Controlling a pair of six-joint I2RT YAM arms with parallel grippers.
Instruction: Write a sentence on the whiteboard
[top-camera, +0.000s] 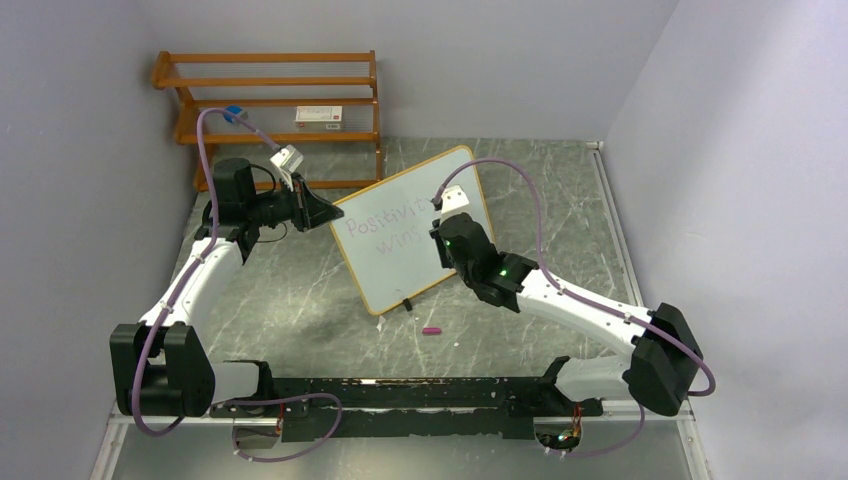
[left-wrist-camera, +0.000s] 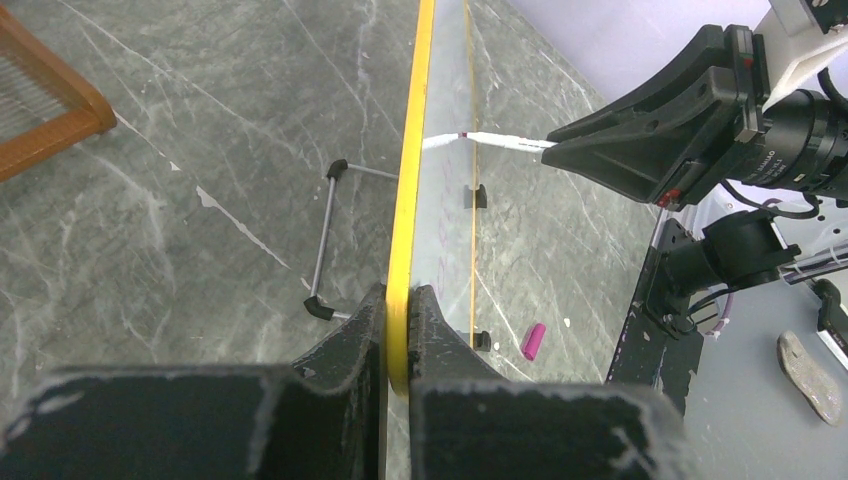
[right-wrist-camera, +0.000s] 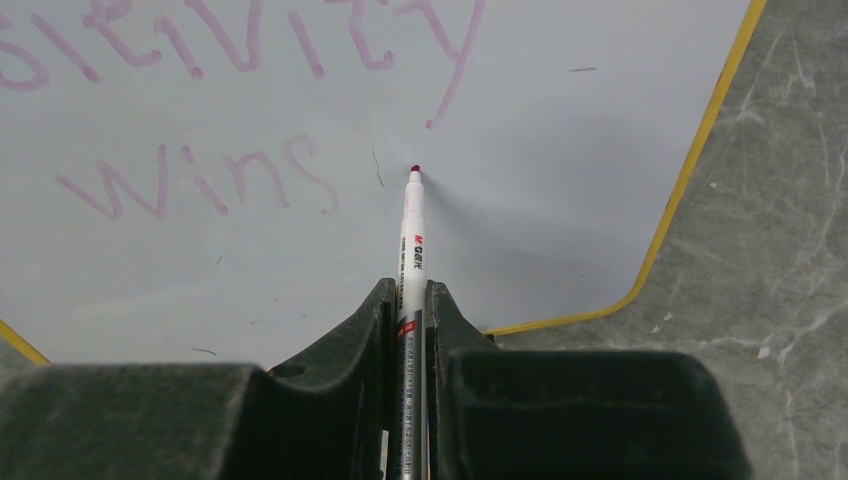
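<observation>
While the right gripper (right-wrist-camera: 405, 300) holds its jaws clamped on a marker (right-wrist-camera: 412, 230), the pen's long axis runs straight out from the fingers toward the whiteboard (right-wrist-camera: 560, 120). Its purple-red tip sits at or just off the white face; no view shows for sure that it touches. Seen from the right wrist, the tip sits just right of the last letter of "wins" and below the tail of the "y", so the sentence (right-wrist-camera: 200, 185), two lines of thin purple script reading "Positivity wins", lies mostly to the left of the pen. Bare board lies to the right of it. Across the board, the left gripper (left-wrist-camera: 398, 305) has its jaws closed on the frame (left-wrist-camera: 410, 150) at the left edge, one finger on each face. It steadies the board, which stands tilted on the table (top-camera: 300, 300). The wording looks complete, so the next move is probably a withdrawal. That would be a straight pull back along the pen's axis, toward the near right, to clear the surface without smearing the letters. A pink cap (top-camera: 431, 330) lies on the table on the near side of the board, apart from it and closer to the right arm.
</observation>
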